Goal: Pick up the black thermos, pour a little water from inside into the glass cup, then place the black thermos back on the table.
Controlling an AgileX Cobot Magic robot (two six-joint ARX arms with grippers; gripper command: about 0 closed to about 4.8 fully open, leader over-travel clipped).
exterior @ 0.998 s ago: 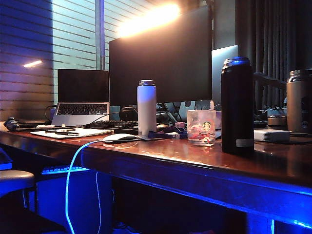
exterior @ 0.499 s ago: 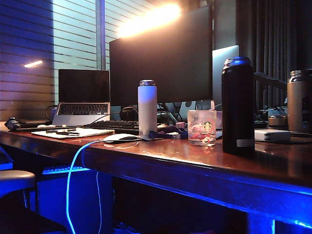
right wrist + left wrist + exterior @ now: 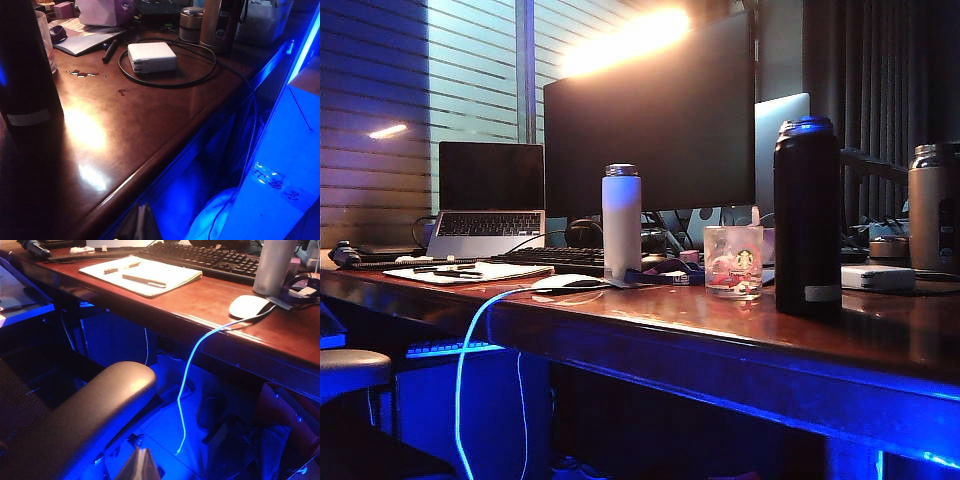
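Note:
The black thermos (image 3: 807, 215) stands upright on the table (image 3: 720, 330), right of the middle, its pale label low on its side. The right wrist view catches its lower body (image 3: 25, 65). Just left of it stands the glass cup (image 3: 733, 262) with the green logo; only its edge (image 3: 44, 35) peeks out behind the thermos in the right wrist view. Neither gripper shows in the exterior view. My left gripper (image 3: 141, 460) hangs shut just off the table's front edge, over the blue-lit floor. My right gripper (image 3: 142, 220) is shut too, just off the table edge, holding nothing.
A white bottle (image 3: 621, 220), monitor (image 3: 650, 120) and laptop (image 3: 490, 195) stand to the left, a tan bottle (image 3: 932, 205) far right. A white charger (image 3: 151, 56) with looped cable and water drops (image 3: 85, 74) lie near the thermos. Mouse (image 3: 249, 306), notepad (image 3: 140, 275), chair armrest (image 3: 85, 415).

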